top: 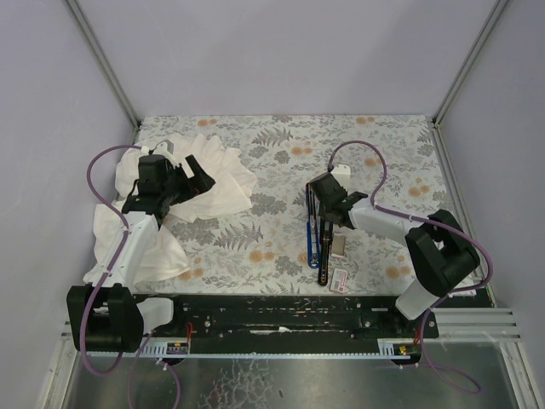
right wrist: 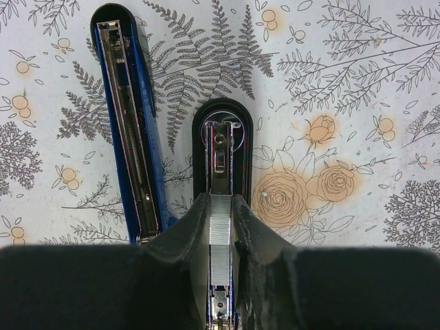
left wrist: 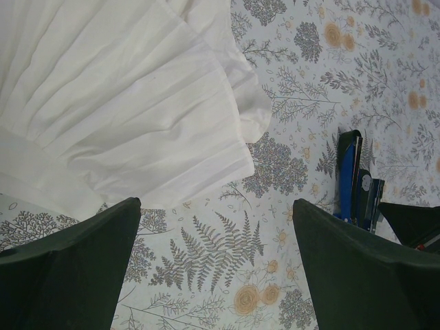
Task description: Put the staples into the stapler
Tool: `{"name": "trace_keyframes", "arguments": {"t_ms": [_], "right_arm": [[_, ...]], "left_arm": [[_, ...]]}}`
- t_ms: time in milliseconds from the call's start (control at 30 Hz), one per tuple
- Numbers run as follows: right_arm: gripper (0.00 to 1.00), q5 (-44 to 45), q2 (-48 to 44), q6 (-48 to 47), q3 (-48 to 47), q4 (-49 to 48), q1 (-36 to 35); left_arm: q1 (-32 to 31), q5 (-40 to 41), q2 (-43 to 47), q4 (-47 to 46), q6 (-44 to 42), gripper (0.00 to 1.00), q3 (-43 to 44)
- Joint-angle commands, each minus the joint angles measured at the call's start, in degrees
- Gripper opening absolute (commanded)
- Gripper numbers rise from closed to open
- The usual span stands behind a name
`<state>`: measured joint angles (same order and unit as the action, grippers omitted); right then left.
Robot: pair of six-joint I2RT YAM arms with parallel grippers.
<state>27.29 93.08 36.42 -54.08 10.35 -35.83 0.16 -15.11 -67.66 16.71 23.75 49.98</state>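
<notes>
White cloth (top: 226, 183) is heaped at the left of the floral table cover (top: 281, 153). The left gripper (left wrist: 213, 210) is hung above its edge with the jaws spread wide and nothing between them, and it is judged to be parked there, well apart from the work, so that the other arm is given room. Further right the stapler (top: 323, 256) is laid flat and hinged fully open, presumably so that the magazine can be reached from above. Its blue upper arm (right wrist: 127, 117), with spring and pusher exposed, is turned aside to the left, and the black base (right wrist: 245, 158) with its metal channel (right wrist: 220, 155) is laid just beside it, face up. The silvery-grey strip of staples (right wrist: 220, 234) is gripped by its sides between the narrowly closed fingers of the right gripper (right wrist: 220, 206). The strip is held in line with the channel and directly over it, but whether it is already seated cannot be told. Insertion is judged to be the step in hand. Just right of the base, toward the near edge, the staple box (top: 339, 279) is set down, white with a red label. No writing can be read on that label, and no brand is made out on the stapler.
</notes>
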Motion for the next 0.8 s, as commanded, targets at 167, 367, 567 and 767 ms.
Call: {"name": "trace_keyframes", "arguments": {"t_ms": [167,367,567,767], "right_arm": [[0.13,0.7,1.6,0.0,0.3,-1.7,0.4],[0.13,1.2,1.8,-0.2,1.0,-1.8,0.4],[0.37,0.6,0.3,-0.7,0.2,-0.6,0.4],[0.55,-3.1,-5.1,-5.9,-1.0,-1.5,0.4]], "left_arm": [[0.7,-0.6,0.6,-2.1,0.2,0.91,-0.4],[0.7,-0.6,0.6,-2.1,0.2,0.91,-0.3],[0.7,-0.7,0.5,-2.1,0.2,0.91,-0.4],[0.7,-1.0,0.3,-2.2,0.1,0.91,-0.3]]}}
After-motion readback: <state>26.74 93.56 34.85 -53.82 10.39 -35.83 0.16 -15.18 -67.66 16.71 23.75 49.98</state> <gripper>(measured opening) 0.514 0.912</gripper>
